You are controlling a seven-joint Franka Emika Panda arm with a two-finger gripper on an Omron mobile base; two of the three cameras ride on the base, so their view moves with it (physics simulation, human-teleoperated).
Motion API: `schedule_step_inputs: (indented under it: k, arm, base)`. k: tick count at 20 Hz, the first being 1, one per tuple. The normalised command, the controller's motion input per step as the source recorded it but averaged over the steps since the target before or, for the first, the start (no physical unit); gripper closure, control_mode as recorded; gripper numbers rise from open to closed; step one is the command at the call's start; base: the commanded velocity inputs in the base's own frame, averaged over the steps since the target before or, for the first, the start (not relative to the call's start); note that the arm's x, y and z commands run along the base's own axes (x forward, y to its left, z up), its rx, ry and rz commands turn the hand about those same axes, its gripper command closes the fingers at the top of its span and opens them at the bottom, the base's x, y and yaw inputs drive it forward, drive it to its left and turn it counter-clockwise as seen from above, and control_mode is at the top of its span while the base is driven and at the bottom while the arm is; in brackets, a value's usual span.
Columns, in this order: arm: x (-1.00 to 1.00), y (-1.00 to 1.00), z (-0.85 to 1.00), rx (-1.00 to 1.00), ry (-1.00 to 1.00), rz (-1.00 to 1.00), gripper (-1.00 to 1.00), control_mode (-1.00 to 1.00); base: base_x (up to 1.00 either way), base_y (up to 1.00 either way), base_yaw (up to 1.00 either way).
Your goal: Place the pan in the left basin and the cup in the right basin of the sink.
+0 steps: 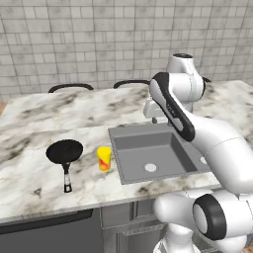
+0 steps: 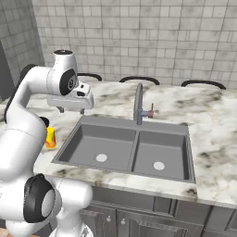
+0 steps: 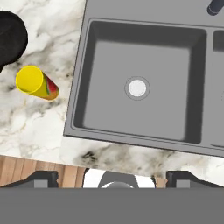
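Marble counter (image 1: pixel 44 183) carries the pan (image 1: pixel 64 151) and the cup (image 1: pixel 104 158), side by side just left of the sink (image 2: pixel 125 147); neither touches the other. A tall faucet (image 2: pixel 138 104) rises behind the divider between the left basin (image 2: pixel 95 147) and the right basin (image 2: pixel 159 156) (both bare but for their pale drains). The white arm bends over the left basin's rear corner, wrist pointing down. The gripper (image 2: pixel 71 111) hangs above the sink rim with its fingers spread wide, holding nothing.
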Motion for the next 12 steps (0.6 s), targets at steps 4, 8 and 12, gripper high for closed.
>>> schedule_step_inputs:
  k: [4,8,12]
  arm:
    - [-0.04,0.27,0.00,0.04,0.01,0.00,-1.00,-1.00]
    - [-0.08,0.38,0.00,0.03,0.01,0.00,-1.00,-1.00]
    - [-0.12,0.45,0.00,0.02,0.00,0.00,-1.00,-1.00]
  base:
    - [0.00,0.00,0.00]
    - [0.00,0.00,0.00]
    - [0.00,0.00,0.00]
